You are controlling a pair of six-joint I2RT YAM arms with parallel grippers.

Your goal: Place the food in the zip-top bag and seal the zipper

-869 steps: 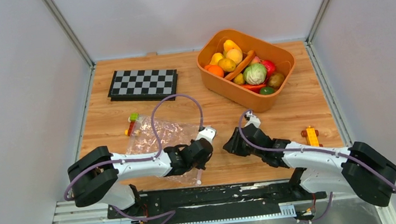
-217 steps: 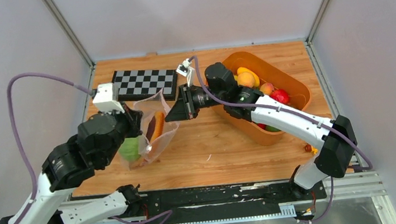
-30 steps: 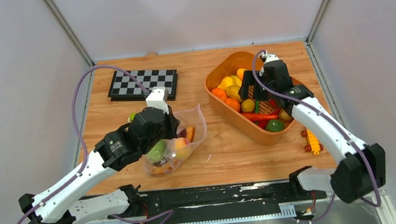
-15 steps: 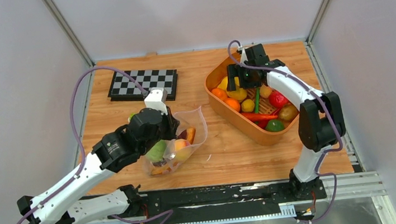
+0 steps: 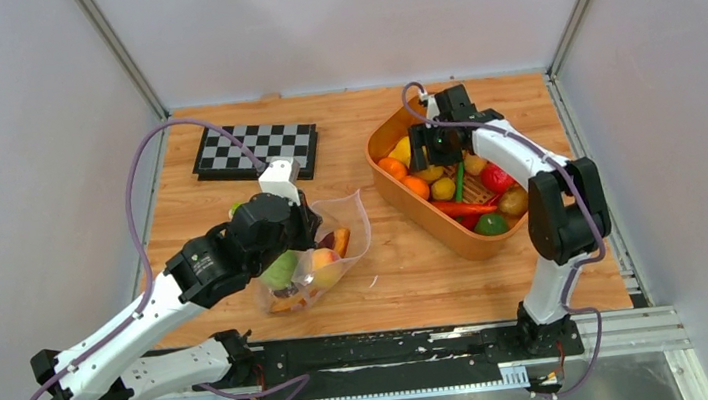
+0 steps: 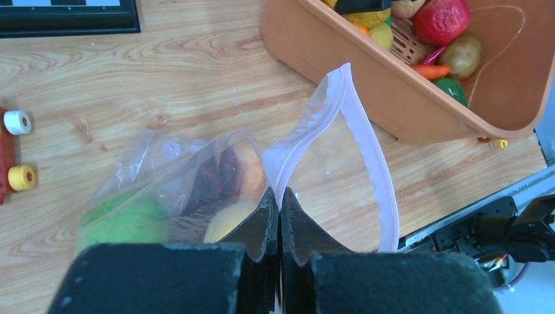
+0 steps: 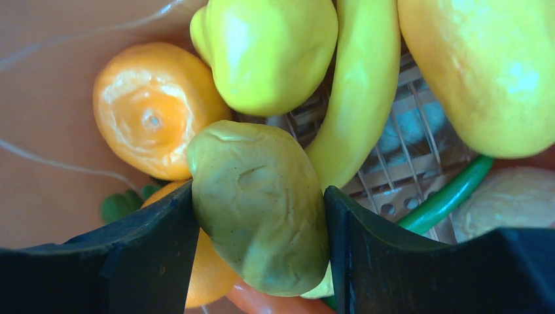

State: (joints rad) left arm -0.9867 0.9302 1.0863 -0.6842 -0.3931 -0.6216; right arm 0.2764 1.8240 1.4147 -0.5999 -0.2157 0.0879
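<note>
A: While the zip-top bag [image 5: 345, 223] is kept over the wooden table [image 5: 400, 285], by what is it gripped?

B: It is pinched by the left gripper [image 6: 280, 199], whose 2 fingers are pressed together on the film at 1 mouth edge. The mouth is left gaping, and the zipper [image 6: 370, 150] is seen unsealed, curving toward the orange tub [image 6: 340, 72].

A: What is seen inside the bag?

B: A green fruit [image 6: 124, 219], a peach [image 5: 323, 260] and a maroon slice with an orange rim [image 5: 337, 239] are seen through the plastic, gathered at the bottom.

A: How is the right gripper set?

B: The right gripper [image 7: 260, 216] is lowered into the tub. An olive-green fruit [image 7: 255, 176] is clamped between its 2 fingers and touched on both sides. An orange [image 7: 150, 108] and a banana [image 7: 360, 98] are packed against it.

A: What else is found on the table?

B: A checkerboard [image 5: 256, 151] is laid toward the far left, well apart from the bag, and a wheeled block toy [image 6: 5, 150] is seen near the bag.
</note>
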